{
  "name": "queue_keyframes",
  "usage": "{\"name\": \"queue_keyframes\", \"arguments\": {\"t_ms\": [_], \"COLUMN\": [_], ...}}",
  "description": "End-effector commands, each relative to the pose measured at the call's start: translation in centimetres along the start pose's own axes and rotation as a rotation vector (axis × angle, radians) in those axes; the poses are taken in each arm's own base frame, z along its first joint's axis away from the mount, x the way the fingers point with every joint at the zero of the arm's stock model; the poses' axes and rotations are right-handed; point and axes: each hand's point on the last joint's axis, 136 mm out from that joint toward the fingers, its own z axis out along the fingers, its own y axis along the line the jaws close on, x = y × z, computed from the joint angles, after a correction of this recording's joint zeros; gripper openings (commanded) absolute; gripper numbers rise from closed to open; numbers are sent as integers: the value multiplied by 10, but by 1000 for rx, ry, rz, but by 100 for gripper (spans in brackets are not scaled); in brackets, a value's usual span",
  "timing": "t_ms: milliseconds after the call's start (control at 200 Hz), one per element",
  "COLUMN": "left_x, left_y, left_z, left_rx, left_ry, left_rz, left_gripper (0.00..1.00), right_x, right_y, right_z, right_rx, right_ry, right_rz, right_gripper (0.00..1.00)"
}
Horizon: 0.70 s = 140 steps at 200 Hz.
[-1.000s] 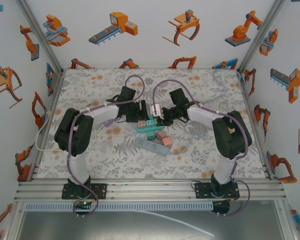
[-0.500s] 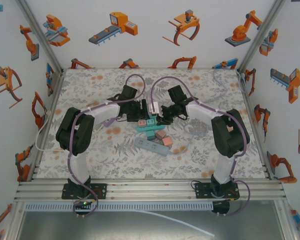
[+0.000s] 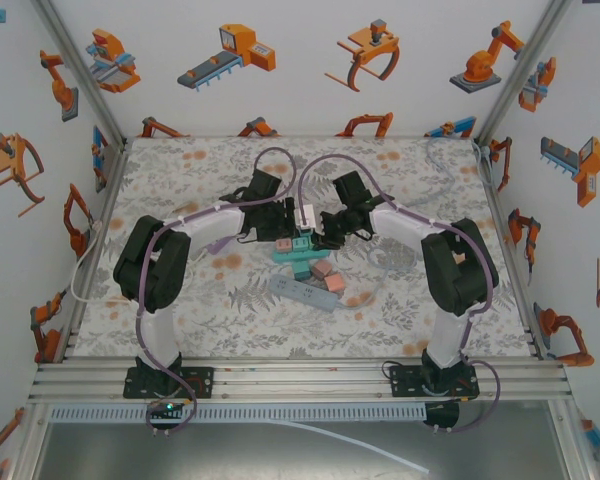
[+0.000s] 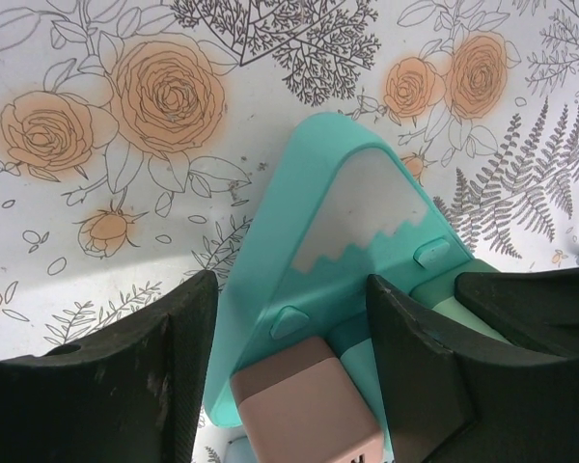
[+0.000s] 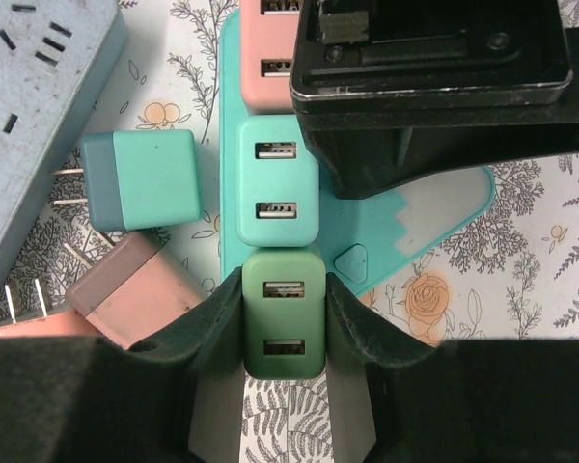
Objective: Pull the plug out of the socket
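Observation:
The socket (image 4: 299,193) is a teal power strip (image 3: 298,260) lying mid-table, with pink, teal and dark green plugs in a row on it. My right gripper (image 5: 282,289) is shut on the dark green plug (image 5: 282,328) at the strip's end, one finger (image 5: 362,328) pressed to each side of it; the plug still sits on the strip. My left gripper (image 4: 291,289) straddles the strip's other end, one finger outside it and the other over the strip's top. The pink plug (image 4: 304,405) stands between them. Both grippers (image 3: 283,237) (image 3: 320,238) meet over the strip in the top view.
A grey-blue power strip (image 3: 305,293) lies just in front of the teal one. Loose plugs lie between them: a teal one (image 5: 140,178) and a pink one (image 5: 125,289). The left wrist's black body (image 5: 434,87) hangs over the strip's far part.
My left gripper has edged right along the socket and its jaws have narrowed. The right gripper has shifted slightly left, still shut on the green plug.

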Motion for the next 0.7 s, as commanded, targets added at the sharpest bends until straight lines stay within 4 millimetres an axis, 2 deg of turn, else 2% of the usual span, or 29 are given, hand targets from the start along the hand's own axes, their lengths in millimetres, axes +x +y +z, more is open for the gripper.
{"name": "queue_keyframes", "arguments": {"t_ms": [0, 195, 531, 696], "left_x": [59, 62, 66, 68], "left_y": [109, 113, 124, 119], "left_z": [34, 36, 31, 34], "left_rx": [-426, -436, -479, -449], "left_ry": [135, 140, 150, 180], "left_rz": [50, 52, 64, 121], "left_gripper": [58, 58, 57, 54], "right_x": [-66, -62, -75, -67], "right_y": [-7, 2, 6, 11], "right_z": [-16, -11, -19, -16], "right_rx": [-2, 27, 37, 36], "right_ry": [-191, -107, -148, -125], "right_rz": [-21, -130, -172, -193], "right_gripper": [11, 11, 9, 9]}}
